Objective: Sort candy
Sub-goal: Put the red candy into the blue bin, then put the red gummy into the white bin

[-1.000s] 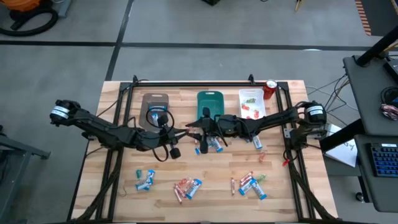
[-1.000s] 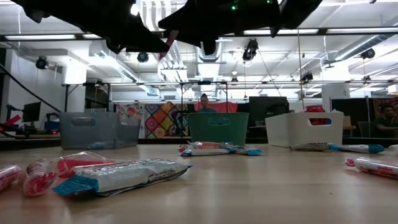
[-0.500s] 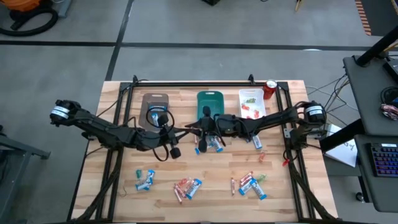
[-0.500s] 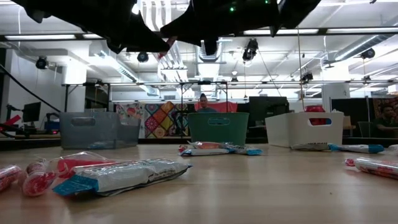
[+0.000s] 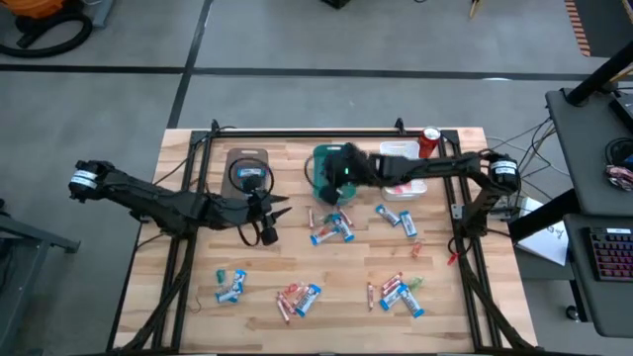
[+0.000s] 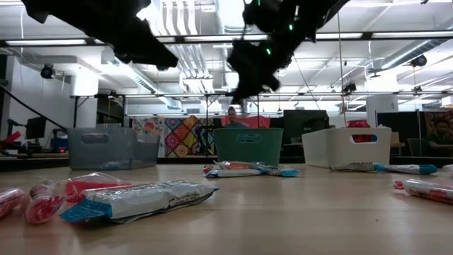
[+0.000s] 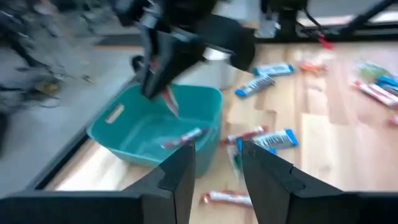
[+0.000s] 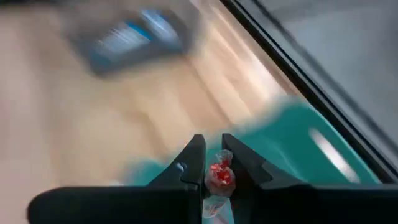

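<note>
- Risk of a missed drop: the right gripper [image 8: 212, 163] hangs over the teal tray [image 5: 318, 170], its fingers [image 8: 186, 167] pinched narrow on a slim red stick candy [image 8: 219, 174]. Judged from the left wrist view, the gripper sits near the tray wall rather than its middle, so an early release could bounce the candy off the rim onto the bench [image 5: 198, 316].
- Risk of sticking: the grip is near the stick's top, and the wrapper may cling to one finger on opening.
- Orientation: the stick's long axis runs roughly vertical, slightly tilted, with its free end pointing down into the teal tray.
- Left gripper [image 7: 219, 162]: beside the teal tray over the bench, fingers partly apart and empty.
- Remaining candy: loose pieces lie on the bench beside and well apart from the teal tray; one piece already lies inside it.
</note>
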You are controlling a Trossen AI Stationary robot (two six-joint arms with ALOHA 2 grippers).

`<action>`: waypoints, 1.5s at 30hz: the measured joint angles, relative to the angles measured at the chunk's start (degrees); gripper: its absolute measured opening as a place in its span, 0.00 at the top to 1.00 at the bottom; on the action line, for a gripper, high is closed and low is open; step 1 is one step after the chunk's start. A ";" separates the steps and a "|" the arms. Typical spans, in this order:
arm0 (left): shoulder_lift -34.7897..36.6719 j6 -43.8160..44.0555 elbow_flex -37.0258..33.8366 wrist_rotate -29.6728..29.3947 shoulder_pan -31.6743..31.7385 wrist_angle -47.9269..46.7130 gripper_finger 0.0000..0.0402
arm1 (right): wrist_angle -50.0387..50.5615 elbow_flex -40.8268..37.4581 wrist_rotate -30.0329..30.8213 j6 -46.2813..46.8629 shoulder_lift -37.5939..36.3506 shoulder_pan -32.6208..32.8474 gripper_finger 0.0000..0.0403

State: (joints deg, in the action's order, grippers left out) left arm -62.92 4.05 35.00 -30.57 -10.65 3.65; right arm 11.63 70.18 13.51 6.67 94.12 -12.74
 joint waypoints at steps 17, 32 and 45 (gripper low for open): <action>6.69 -1.79 0.00 9.09 12.93 -11.14 0.80 | 5.60 -2.41 -0.91 -2.51 0.62 -13.91 0.71; 5.84 6.08 0.00 12.42 12.95 -15.95 0.80 | 8.74 -2.41 -13.06 1.98 -2.81 -11.42 0.64; 5.84 16.82 0.00 31.44 12.86 -26.50 0.80 | 19.72 -2.37 -25.11 8.92 -8.92 2.66 0.67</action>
State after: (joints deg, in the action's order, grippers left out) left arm -57.08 20.87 35.00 0.87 2.21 -22.85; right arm 31.35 67.81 -11.60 15.59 85.20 -10.09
